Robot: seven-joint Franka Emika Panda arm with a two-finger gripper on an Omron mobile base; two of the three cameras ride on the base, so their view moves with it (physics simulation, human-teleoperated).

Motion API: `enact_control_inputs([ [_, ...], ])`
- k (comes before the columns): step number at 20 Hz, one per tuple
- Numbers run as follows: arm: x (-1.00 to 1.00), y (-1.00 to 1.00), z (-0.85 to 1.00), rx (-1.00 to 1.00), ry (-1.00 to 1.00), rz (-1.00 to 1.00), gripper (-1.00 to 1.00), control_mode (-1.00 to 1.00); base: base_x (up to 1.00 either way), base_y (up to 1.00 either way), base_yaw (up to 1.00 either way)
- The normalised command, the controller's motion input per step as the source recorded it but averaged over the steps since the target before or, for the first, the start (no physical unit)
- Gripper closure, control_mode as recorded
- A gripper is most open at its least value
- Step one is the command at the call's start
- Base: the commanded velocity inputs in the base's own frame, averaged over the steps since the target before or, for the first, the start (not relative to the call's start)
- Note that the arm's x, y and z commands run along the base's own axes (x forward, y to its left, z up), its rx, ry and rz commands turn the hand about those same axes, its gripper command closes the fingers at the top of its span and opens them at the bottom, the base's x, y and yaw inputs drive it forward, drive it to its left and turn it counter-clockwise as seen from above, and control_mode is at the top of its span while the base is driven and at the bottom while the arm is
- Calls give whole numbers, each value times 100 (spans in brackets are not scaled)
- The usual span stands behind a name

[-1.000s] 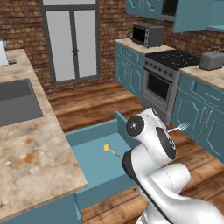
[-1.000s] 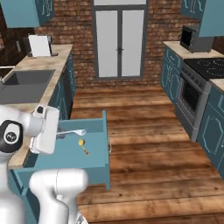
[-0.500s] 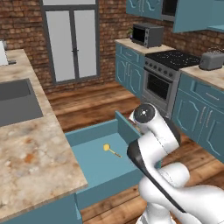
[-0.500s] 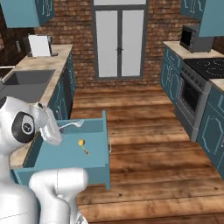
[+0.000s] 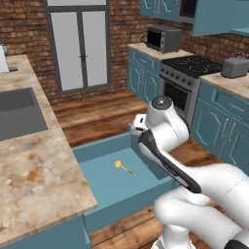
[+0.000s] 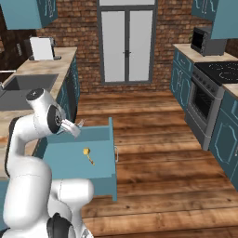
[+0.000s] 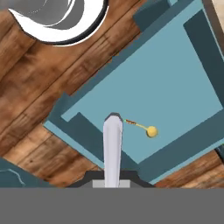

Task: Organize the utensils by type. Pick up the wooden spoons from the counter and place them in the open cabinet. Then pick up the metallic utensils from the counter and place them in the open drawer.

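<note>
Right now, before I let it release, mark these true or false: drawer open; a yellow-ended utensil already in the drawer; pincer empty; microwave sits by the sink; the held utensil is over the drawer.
1. The open drawer is pulled out: true.
2. A yellow-ended utensil lies inside it: true.
3. The pincer is empty: false, it is shut on a thin silver utensil.
4. The microwave sits by the sink: false, it stands on the far counter beside the stove.
5. The held utensil hangs over the drawer: true in the hand view.
</note>
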Motion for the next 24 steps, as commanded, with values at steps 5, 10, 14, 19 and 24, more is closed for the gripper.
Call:
enact_control_inputs([
  [5, 76, 60, -57, -5, 31, 33, 100, -100, 0, 0, 0],
  [10, 58, 37, -66, -8, 21, 5, 100, -100, 0, 0, 0],
  [14, 30, -2, -55, 0, 1, -9, 100, -100, 0, 0, 0],
  [19, 4, -8, -64, 0, 0, -13, 100, -100, 0, 0, 0],
  [24, 16, -21, -79, 0, 0, -10, 100, -100, 0, 0, 0],
])
